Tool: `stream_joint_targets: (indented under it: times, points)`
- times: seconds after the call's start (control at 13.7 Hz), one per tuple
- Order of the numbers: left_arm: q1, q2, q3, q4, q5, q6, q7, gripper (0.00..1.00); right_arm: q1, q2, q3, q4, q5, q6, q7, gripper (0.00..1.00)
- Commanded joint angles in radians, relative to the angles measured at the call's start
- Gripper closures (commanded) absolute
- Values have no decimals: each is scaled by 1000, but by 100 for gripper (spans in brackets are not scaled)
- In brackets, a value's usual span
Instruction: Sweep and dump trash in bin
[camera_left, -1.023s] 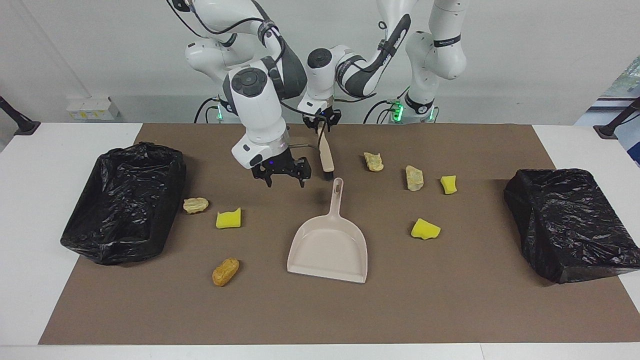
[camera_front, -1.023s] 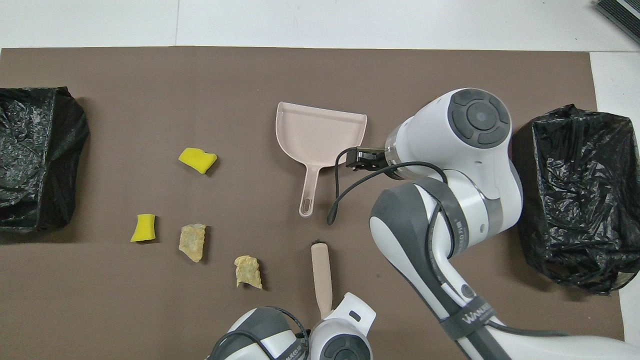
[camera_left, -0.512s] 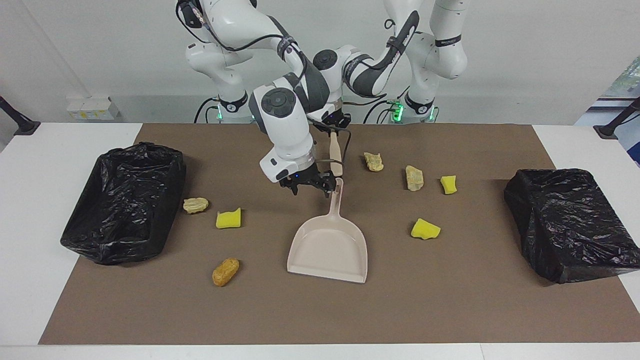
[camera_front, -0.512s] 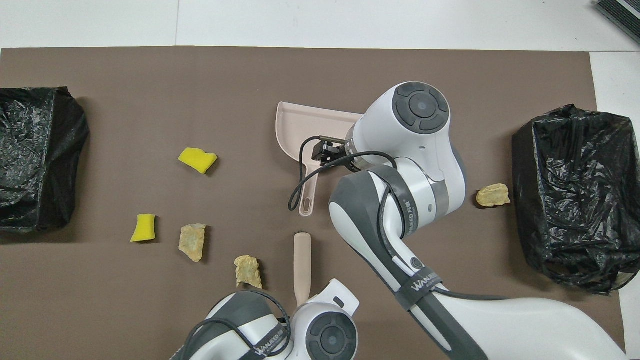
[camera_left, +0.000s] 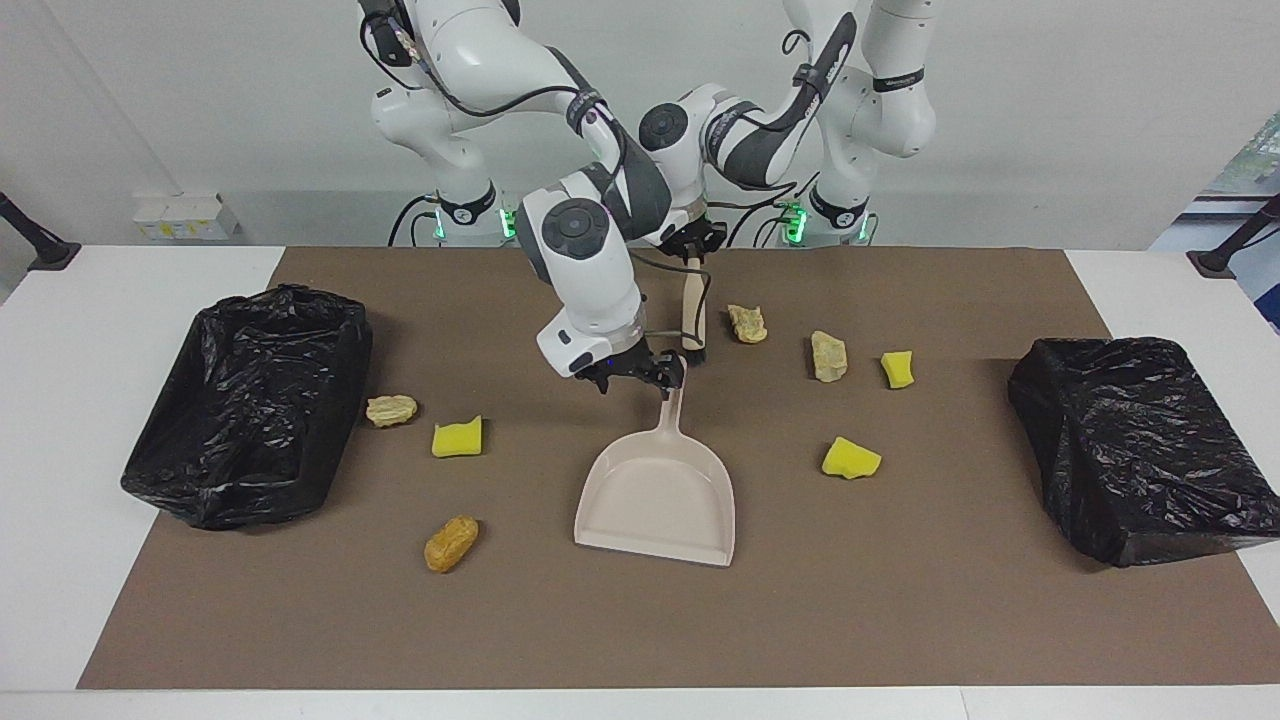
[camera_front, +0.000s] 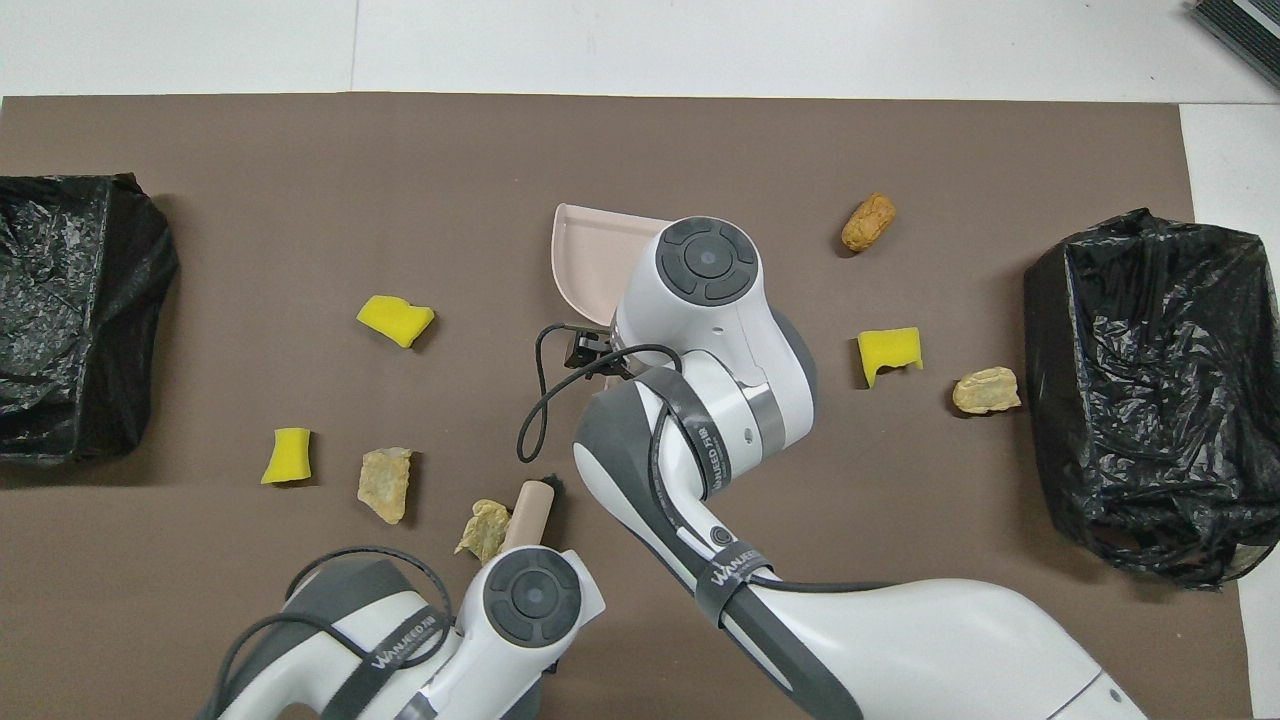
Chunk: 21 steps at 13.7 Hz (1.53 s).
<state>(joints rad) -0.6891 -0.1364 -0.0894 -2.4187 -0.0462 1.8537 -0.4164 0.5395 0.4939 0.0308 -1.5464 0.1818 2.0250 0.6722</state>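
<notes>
Several trash scraps lie on the brown mat: yellow sponge chunks (camera_left: 457, 438) (camera_left: 851, 458) (camera_left: 898, 369) and tan lumps (camera_left: 391, 409) (camera_left: 451, 543) (camera_left: 747, 323) (camera_left: 828, 356). The beige dustpan (camera_left: 660, 490) lies mid-mat, handle toward the robots. My right gripper (camera_left: 640, 378) stands open, low over the handle's end. My left gripper (camera_left: 693, 262) is shut on the beige brush (camera_left: 692, 300), which hangs bristles down beside a tan lump (camera_front: 485, 528). In the overhead view the right arm covers most of the dustpan (camera_front: 590, 250).
Two bins lined with black bags stand at the mat's ends, one (camera_left: 250, 400) toward the right arm's end, the other (camera_left: 1130, 450) toward the left arm's. White table (camera_left: 100, 300) surrounds the mat.
The right gripper has swung from beside the dustpan handle to over its end and dropped lower. The left gripper has carried the brush toward the left arm's end, close to a tan lump.
</notes>
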Motion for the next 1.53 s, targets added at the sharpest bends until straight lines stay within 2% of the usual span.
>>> stream_joint_targets:
  times: [0.0, 0.15, 0.29, 0.37, 0.44, 0.66, 0.8, 1.02, 1.24, 1.46]
  points:
    - [176, -19, -7, -31, 44, 42, 189, 100, 5, 11, -2, 14, 8, 3, 27, 16]
    - [279, 7, -7, -27, 89, 108, 287, 100, 14, 12, -3, -1, 5, 1, 27, 34]
    - [370, 26, -7, 12, 114, 105, 399, 100, 13, 11, -2, -6, -25, -12, 20, 66]
    - [400, 18, -7, 42, 114, 93, 444, 100, 13, 11, -2, -11, -42, -17, 14, 88]
    - [413, 2, -6, 68, 114, 69, 452, 100, 13, 11, -2, -12, -50, -25, 14, 100]
    - [471, -38, -6, 186, 112, -75, 443, 100, 14, -3, -2, -9, -102, -48, 6, 100]
    - [520, -92, -4, 159, 114, -140, 388, 100, 7, -21, -2, -11, -100, -81, -84, 100]
    - [650, -121, -4, 108, 117, -128, 236, 100, -48, -55, -2, -12, -100, -144, -349, 100]
    - [779, -123, -4, 60, 118, -93, 200, 100, -96, -87, -3, -29, -105, -157, -691, 100]
    - [803, -115, -6, -19, 123, -24, 164, 100, -153, -95, -5, -61, -148, -157, -1120, 100]
